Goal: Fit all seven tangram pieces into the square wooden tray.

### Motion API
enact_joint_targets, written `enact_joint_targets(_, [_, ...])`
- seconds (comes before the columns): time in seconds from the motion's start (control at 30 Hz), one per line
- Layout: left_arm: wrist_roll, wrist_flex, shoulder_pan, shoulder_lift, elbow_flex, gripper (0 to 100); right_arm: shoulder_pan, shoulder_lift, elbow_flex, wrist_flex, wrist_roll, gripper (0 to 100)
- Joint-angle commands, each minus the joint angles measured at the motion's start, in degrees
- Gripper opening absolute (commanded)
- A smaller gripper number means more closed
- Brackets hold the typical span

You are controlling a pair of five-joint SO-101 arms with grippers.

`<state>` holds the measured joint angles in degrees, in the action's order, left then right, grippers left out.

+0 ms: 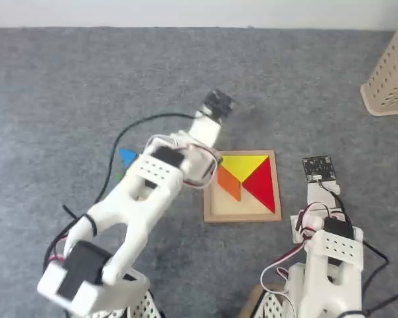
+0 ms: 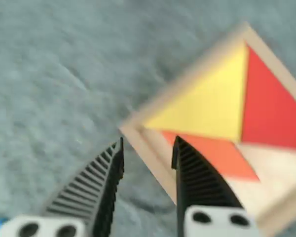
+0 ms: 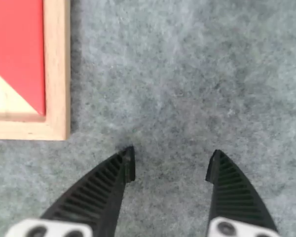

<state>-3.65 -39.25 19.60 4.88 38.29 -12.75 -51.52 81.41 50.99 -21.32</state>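
Left gripper (image 2: 148,143): jaws partly open, empty, one over the bench (image 2: 64,74) and one over the corner rim of the tray (image 1: 242,218), which sits mid-frame in the high view. Right gripper (image 3: 172,153): jaws partly open, empty, over bare bench just beside the tray's right edge. In the tray: yellow triangle (image 1: 247,162), red triangle (image 1: 264,185), orange piece (image 1: 229,183); the rest is unfilled. Blue piece (image 1: 127,157) lies centre-left, beside the left arm.

Risk: dropping or closing here would likely catch the rim, shove the tray and unseat pieces; an arm sweep could drag the blue piece.

No readable writing.
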Motion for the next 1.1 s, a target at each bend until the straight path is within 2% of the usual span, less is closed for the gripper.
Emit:
enact_joint_targets(0.0, [1.6, 2.7, -1.2, -5.6, -4.8, 15, 0.4, 0.4, -0.3, -0.8, 0.2, 24.2])
enact_joint_targets(0.13, [1.8, 1.1, -1.1, -13.6, -9.4, 15, 0.4, 0.4, -0.3, -0.8, 0.2, 24.2])
enact_joint_targets(0.27, [1.5, -1.8, -0.9, -15.1, -10.9, 15, 0.4, 0.4, -0.3, -0.8, 0.2, 24.2])
enact_joint_targets(0.7, [1.4, -3.1, 5.0, -3.3, 0.7, 15, 0.4, 0.4, -0.3, -0.8, 0.2, 24.2])
enact_joint_targets(1.0, [-0.1, -3.1, 3.4, 7.0, 4.3, 16, 0.4, 0.4, -0.3, -0.8, 0.2, 24.2])
enact_joint_targets(1.07, [0.6, -0.5, 2.9, 7.8, 4.2, 17, 0.4, 0.4, -0.3, -0.8, 0.2, 24.2])
